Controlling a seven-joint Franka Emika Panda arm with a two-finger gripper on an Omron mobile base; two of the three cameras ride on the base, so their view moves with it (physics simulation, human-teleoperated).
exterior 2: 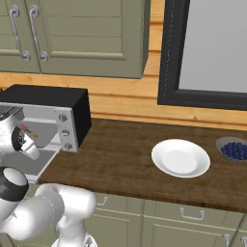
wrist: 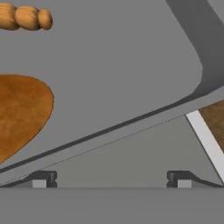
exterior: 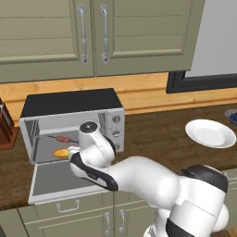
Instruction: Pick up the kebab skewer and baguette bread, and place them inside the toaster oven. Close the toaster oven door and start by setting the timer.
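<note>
From the left base view, the toaster oven (exterior: 69, 121) sits on the wooden counter (exterior: 162, 134) with the toaster oven door (exterior: 55, 178) dropped flat in front; inside its cavity lie the kebab skewer (exterior: 62, 138) toward the back and the baguette bread (exterior: 61, 153) nearer the opening, partly behind the arm's wrist. A white plate (exterior: 210, 133) with nothing on it sits well to the right. From the right base view, the oven shows its knob panel, the plate sits mid-counter, and a bowl of blueberries (exterior 2: 233, 150) stands beside it. In the hand view, the gripper (wrist: 111, 179) has its fingertips spread wide and holds nothing, above the open door, with the bread and the end of the skewer's wooden handle on the oven tray at left
</note>
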